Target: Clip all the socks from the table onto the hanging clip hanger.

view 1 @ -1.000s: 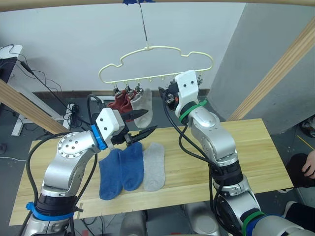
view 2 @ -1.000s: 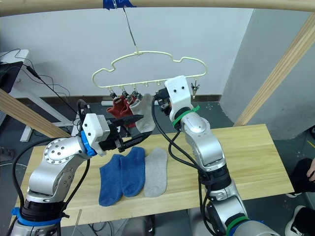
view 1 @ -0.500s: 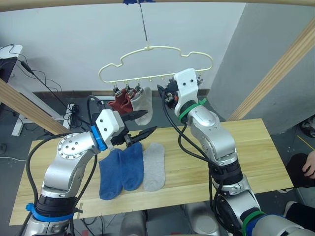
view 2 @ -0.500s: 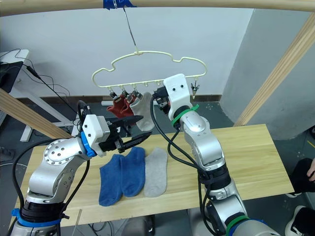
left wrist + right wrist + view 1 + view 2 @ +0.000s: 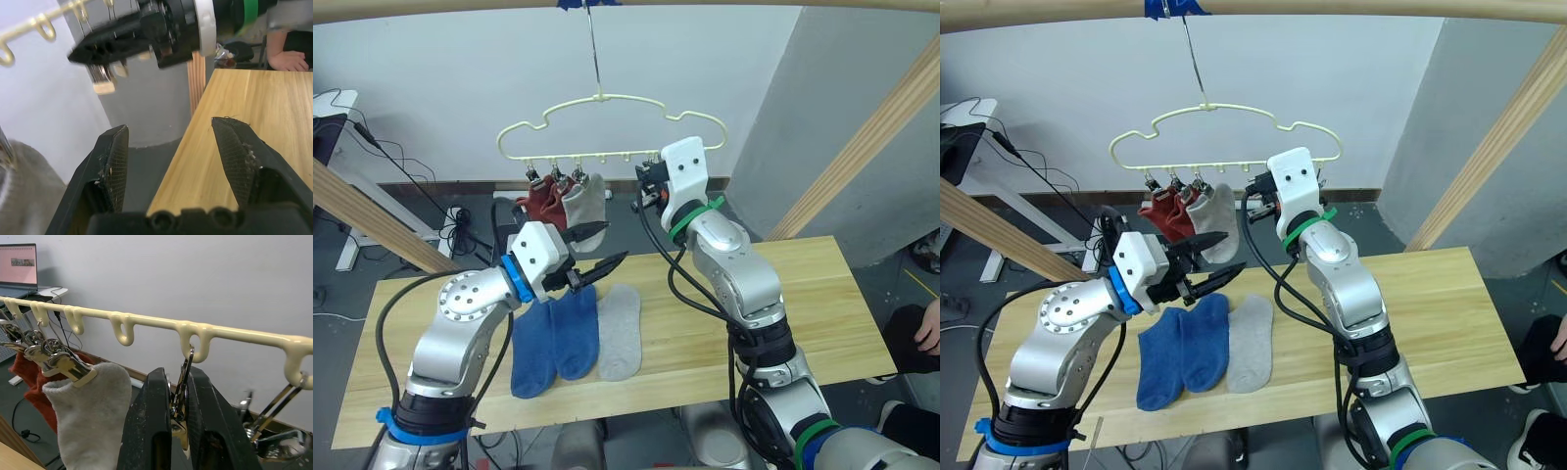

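Right wrist view: right tool (image 5: pixel 178 431) pinches a metal clip (image 5: pixel 182 396); left tool (image 5: pixel 597 247) gapes empty.

Plain white back wall (image 5: pixel 440 88), grey wall panel (image 5: pixel 842 108) right, slanted pale wooden frame poles (image 5: pixel 871 127), dark floor (image 5: pixel 337 284) with black cables (image 5: pixel 411 176).

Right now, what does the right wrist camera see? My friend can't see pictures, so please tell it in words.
The right gripper is shut on a metal clip that hangs from the pale yellow clip hanger. Beside it, a light grey sock hangs from another clip, with a rust red sock partly hidden behind.
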`<state>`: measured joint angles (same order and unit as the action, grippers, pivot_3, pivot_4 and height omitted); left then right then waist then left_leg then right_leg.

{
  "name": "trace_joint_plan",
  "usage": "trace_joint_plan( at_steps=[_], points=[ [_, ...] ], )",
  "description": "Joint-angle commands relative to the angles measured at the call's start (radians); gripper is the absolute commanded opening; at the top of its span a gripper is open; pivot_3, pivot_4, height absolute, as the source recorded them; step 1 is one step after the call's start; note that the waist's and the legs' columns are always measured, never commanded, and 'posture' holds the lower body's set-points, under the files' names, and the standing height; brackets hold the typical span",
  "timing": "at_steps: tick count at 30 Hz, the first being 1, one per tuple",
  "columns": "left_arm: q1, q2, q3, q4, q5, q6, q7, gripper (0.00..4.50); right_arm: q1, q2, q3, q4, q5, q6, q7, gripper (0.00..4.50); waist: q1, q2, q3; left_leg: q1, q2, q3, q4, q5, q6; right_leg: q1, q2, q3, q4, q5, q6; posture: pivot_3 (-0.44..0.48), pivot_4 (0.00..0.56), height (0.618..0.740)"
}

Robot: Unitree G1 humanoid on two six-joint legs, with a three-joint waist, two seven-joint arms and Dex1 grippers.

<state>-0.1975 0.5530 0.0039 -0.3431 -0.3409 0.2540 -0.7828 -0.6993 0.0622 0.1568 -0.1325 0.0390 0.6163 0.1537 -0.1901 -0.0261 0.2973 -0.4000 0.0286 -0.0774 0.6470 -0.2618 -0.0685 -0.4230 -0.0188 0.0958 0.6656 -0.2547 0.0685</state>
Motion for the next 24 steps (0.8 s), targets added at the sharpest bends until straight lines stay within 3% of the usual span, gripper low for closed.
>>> trace_joint_plan(
  at_steps=[1, 8, 14, 17, 24],
  points=[
    [0.026, -0.014, -0.029, -0.009, 0.02, 0.01, 0.023, 2.97, -0.028, 0.011, -0.01, -0.021, 0.017, -0.022, 0.003, 0.07, 0.0, 0.0, 0.0, 0.0, 0.0, 0.0, 0.0, 0.0, 0.0, 0.0, 0.0, 0.0, 0.0, 0.0, 0.0, -0.176, 0.267, 0.74],
    [0.07, -0.092, -0.135, 0.125, 0.167, 0.029, 0.156, 4.5, -0.033, 0.006, -0.013, -0.019, 0.022, -0.023, 0.004, 0.07, -0.001, 0.0, 0.0, 0.0, 0.0, 0.0, 0.001, 0.0, 0.0, 0.0, 0.0, 0.0, 0.001, 0.0, 0.0, -0.188, 0.27, 0.74],
    [0.086, -0.198, -0.178, 0.241, 0.24, 0.043, 0.268, 4.5, -0.029, -0.002, -0.01, -0.023, 0.022, -0.017, 0.006, 0.07, -0.001, 0.0, 0.0, 0.0, 0.0, 0.0, 0.001, 0.0, 0.0, 0.0, 0.0, 0.0, 0.001, 0.0, 0.0, -0.197, 0.272, 0.74],
    [0.092, -0.24, -0.182, 0.286, 0.272, 0.141, 0.34, 4.5, -0.028, -0.005, -0.007, -0.025, 0.024, -0.014, 0.006, 0.07, -0.003, 0.0, 0.0, 0.0, 0.0, 0.0, 0.001, 0.0, 0.0, 0.0, 0.0, 0.0, 0.001, 0.0, 0.0, -0.207, 0.273, 0.74],
    [0.092, -0.275, -0.216, 0.314, 0.302, 0.209, 0.359, 4.5, -0.025, -0.006, -0.005, -0.026, 0.027, -0.01, 0.006, 0.07, -0.003, 0.0, 0.0, 0.001, -0.001, 0.0, 0.003, 0.0, 0.0, -0.001, 0.0, 0.0, 0.007, 0.0, 0.0, -0.209, 0.275, 0.74]
  ],
)
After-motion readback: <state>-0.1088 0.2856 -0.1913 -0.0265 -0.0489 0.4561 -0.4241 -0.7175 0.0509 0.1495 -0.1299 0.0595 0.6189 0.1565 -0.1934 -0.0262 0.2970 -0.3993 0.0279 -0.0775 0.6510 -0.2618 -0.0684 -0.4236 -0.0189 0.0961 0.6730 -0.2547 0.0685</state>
